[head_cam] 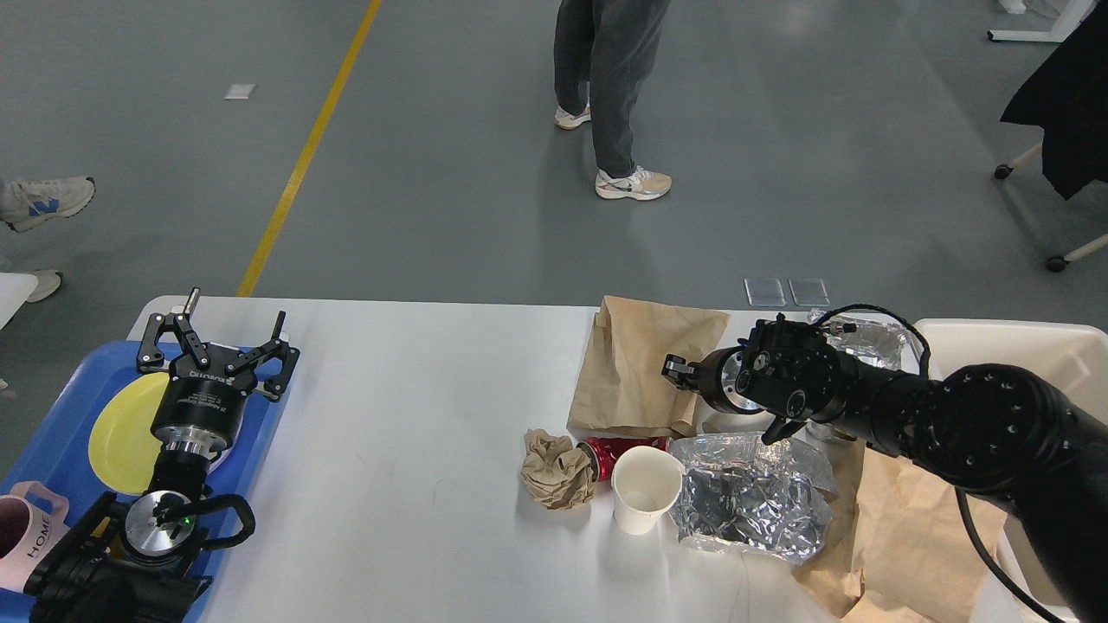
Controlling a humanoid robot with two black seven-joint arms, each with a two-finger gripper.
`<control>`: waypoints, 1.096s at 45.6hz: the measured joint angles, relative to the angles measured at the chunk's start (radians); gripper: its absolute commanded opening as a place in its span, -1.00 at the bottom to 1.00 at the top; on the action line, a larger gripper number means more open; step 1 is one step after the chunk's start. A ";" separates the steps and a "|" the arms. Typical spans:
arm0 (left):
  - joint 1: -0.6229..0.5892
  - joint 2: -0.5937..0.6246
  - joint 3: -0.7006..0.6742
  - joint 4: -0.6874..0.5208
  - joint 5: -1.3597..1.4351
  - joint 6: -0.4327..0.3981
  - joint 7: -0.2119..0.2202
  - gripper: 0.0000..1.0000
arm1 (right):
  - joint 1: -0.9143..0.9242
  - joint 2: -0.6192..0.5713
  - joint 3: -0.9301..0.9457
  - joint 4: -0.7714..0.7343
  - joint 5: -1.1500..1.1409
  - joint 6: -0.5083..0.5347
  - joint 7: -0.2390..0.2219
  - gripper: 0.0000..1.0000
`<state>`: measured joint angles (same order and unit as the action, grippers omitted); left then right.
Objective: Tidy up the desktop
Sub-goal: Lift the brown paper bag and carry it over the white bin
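Tidy barely started: rubbish still spread over right half of the white counter (pixel 415 381).
Near to far: crinkled foil sheet (pixel 749 506), white paper cup (pixel 645 497) upright, balled brown paper (pixel 558 467) touching crushed red can (pixel 615 450), flat brown paper bag (pixel 645 368). Left gripper (pixel 216 342) fingers spread, empty, over blue tray (pixel 65 415). Right gripper (pixel 679 370) at bag edge; closed, whether pinching it can't tell.

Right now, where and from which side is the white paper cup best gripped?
Probably by the rim of the white paper cup, from straight above. It stands upright, mouth open. The crushed red can and foil crowd its sides, so a side approach looks blocked.
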<state>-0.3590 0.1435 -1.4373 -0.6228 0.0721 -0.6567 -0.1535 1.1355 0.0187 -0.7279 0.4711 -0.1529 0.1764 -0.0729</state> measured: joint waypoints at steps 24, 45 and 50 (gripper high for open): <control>0.000 0.000 0.000 0.000 0.000 0.000 0.001 0.93 | 0.371 -0.194 -0.082 0.388 0.124 0.012 -0.124 -1.00; 0.000 0.001 0.000 0.000 0.000 0.000 0.001 0.93 | 1.040 -0.272 -0.621 0.860 0.197 0.417 -0.103 -1.00; 0.000 0.001 0.000 0.000 0.000 0.000 0.000 0.93 | 1.220 -0.273 -0.669 1.011 0.153 0.474 -0.099 -1.00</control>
<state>-0.3589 0.1443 -1.4374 -0.6228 0.0720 -0.6567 -0.1534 2.3550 -0.2546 -1.3967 1.4816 0.0003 0.6509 -0.1721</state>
